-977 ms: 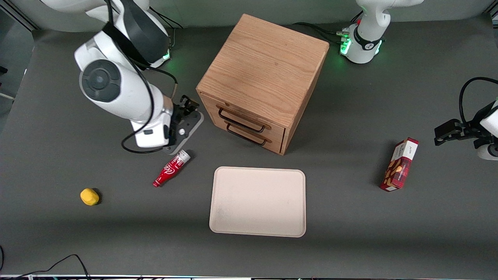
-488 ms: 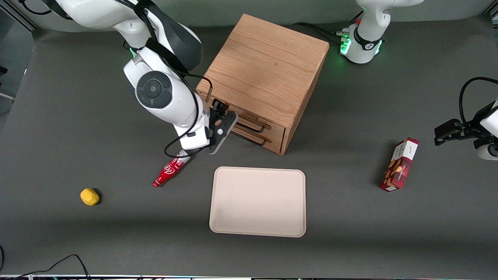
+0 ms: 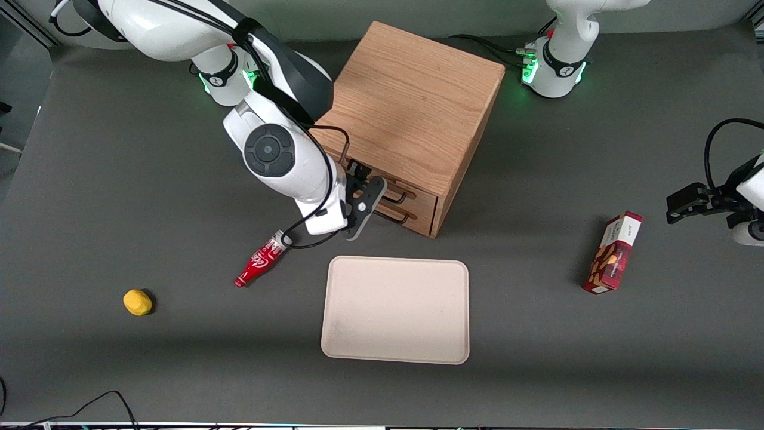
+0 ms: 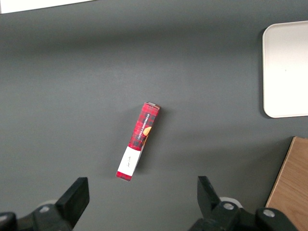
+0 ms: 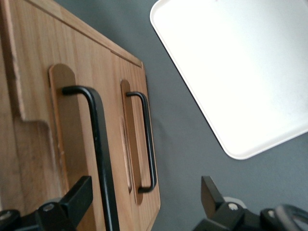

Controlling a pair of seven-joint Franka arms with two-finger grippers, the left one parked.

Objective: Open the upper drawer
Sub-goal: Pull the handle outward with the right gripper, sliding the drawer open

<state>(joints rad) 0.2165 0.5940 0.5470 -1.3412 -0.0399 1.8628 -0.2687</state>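
Gripper [image 3: 365, 192] sits right in front of the oak cabinet [image 3: 412, 101], fingers spread apart, holding nothing. In the wrist view one finger [image 5: 77, 199] is against the cabinet front, just beside the upper drawer's handle [image 5: 98, 144]; the other finger [image 5: 211, 195] hangs over the grey table [image 5: 187, 139]. Upper drawer [image 3: 418, 192] is directly at the gripper, shut flush with the cabinet front. Lower drawer [image 3: 418, 212] just under it, also shut, its handle [image 5: 147, 144] between the fingers' spread.

Labels: red bottle [image 3: 261, 261], nearer the front camera than the gripper, carries white script, not readable. Red plaid box [image 3: 613, 253], well off toward the parked arm's end, has a white label with small writing, unreadable in both views [image 4: 138, 142]. Cream tray [image 3: 395, 309] lies nearer the camera than the gripper. Yellow lump [image 3: 137, 301] far toward the working arm's end.

Versus half a second ago: the gripper has moved along the cabinet front toward the handles' middle, uncovering the bottle's white end. Everything else unchanged.
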